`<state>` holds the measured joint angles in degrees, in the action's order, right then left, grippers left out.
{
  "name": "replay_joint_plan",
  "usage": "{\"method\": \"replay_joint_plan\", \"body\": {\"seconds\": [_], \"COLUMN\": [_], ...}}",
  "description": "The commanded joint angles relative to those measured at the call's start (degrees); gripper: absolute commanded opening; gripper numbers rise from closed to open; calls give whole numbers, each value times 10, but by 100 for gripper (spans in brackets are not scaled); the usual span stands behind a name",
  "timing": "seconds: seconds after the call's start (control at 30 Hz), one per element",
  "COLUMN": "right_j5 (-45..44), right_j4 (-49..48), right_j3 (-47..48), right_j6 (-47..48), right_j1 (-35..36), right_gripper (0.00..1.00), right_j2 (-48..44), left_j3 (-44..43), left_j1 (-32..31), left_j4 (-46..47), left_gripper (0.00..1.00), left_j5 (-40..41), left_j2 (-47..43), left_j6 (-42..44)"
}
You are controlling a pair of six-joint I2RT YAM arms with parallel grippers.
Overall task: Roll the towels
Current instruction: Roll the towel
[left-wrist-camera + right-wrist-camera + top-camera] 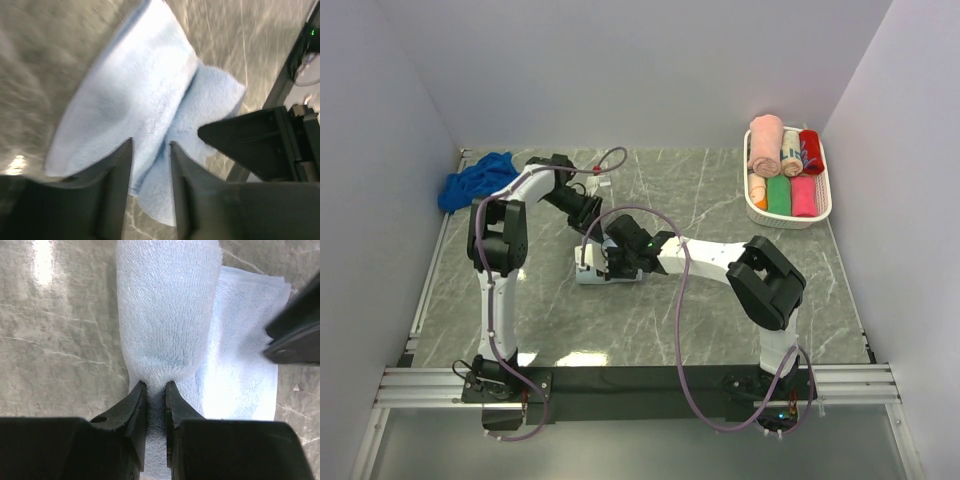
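- Pinching one end of the pale blue towel [170,305], the right pincer [156,387] is clenched on the cloth, with its two fingers almost meeting and terry squeezed between them.
- Part of that towel is wound into a fat roll, and it is the end of this roll that the right pincer grips. The rest spreads out as a flat flap just beside the roll.
- The left pincer [150,145] sits over the pale blue towel with its fingers parted and the towel's fold showing in the gap. That view is blurred, so whether the fingers touch the cloth cannot be told.
- Seen from above, the pale blue towel lies on the table [720,300] between the two pincers, partly hidden under the right one.
- The dark blue towel [475,180] lies crumpled, well apart from the pale blue towel, to its far left.
- A white basket [788,222] of rolled towels [765,145] stands well apart from the pale blue towel, to its far right.
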<state>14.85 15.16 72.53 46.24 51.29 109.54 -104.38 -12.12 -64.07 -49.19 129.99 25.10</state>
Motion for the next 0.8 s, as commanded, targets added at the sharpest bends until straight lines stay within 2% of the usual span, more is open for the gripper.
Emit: {"method": "replay_joint_plan", "body": {"seconds": [0.0, 0.07, 0.1, 0.33, 0.53, 0.77], "right_j5": [40, 43, 44, 49, 61, 93], "right_j4": [101, 105, 110, 136, 142, 204], "right_j3": [-19, -14, -11, -10, -10, 21], "right_j6": [-14, -19, -20, -19, -34, -34], "right_j1": [11, 10, 10, 9, 8, 8], "right_gripper": [0, 0, 0, 0, 0, 0], "right_j2": [11, 14, 16, 9, 10, 22], "left_j3": [-11, -11, -10, 52, 75, 67], "left_j1": [-1, -1, -1, 0, 3, 10], "left_j4": [51, 67, 71, 127, 141, 149], "left_gripper": [36, 24, 22, 17, 16, 9], "left_j5": [2, 9, 15, 102, 68, 154], "left_j2": [-23, -12, -7, 18, 3, 15], "left_j6": [-31, -55, -62, -111, -98, -122]}}
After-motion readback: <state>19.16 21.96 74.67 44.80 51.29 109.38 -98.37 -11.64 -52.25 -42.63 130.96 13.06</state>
